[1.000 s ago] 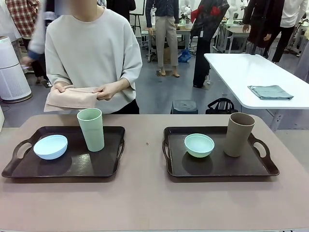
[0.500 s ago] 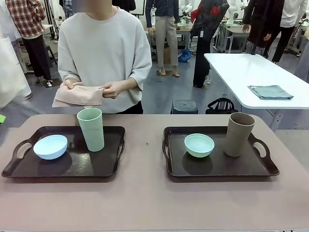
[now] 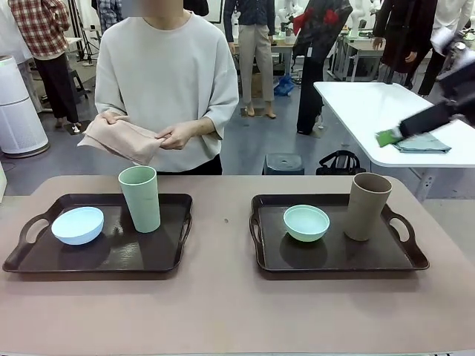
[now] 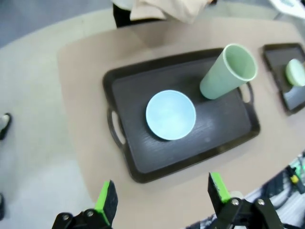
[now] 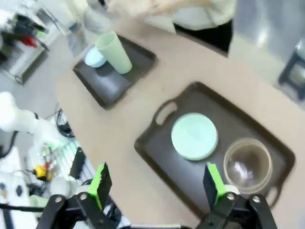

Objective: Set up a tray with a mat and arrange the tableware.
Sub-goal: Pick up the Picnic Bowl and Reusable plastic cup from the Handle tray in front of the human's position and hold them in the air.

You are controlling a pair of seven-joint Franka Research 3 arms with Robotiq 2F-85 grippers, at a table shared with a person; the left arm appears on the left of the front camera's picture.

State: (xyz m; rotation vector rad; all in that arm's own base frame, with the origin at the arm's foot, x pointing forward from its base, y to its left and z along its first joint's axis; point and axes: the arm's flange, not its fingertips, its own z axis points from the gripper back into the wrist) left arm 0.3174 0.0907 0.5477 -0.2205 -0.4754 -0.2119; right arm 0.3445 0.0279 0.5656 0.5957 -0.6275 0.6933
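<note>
Fingers of left gripper (image 4: pixel 161 193) and right gripper (image 5: pixel 156 180) spread wide, empty; left tray (image 3: pixel 111 254) bears blue bowl (image 3: pixel 78 225) and green cup (image 3: pixel 140 199), and behind it a person (image 3: pixel 167 81) holds a cloth (image 3: pixel 122 139)

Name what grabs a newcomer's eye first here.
Two dark trays sit side by side: the left tray carries a pale blue bowl and light green cup, the right tray a mint bowl and tan cup. Behind, a person holds a folded beige cloth.
</note>
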